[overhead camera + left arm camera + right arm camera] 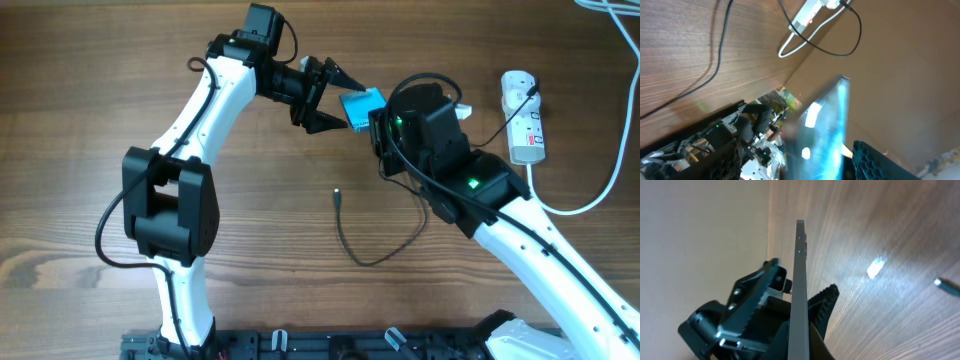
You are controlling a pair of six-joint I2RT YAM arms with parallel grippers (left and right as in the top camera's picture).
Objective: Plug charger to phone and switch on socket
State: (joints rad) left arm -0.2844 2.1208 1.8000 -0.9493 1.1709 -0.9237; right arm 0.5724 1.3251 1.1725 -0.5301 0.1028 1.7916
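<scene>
though just beside the left gripper (338, 102) (agape), phone (362, 106) tight in the grasp of the right gripper (802, 280)

Overhead, phone (362, 103) half hidden by right arm (520, 215); blurred in left wrist view; socket (807, 12) cropped there.

Robot lab: wood-grain table (80, 60), twin arms (200, 110).

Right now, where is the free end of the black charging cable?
In the overhead view, the charger's metal tip lies loose on the table near the middle. It sits below the phone in the picture and does not touch it.
</scene>
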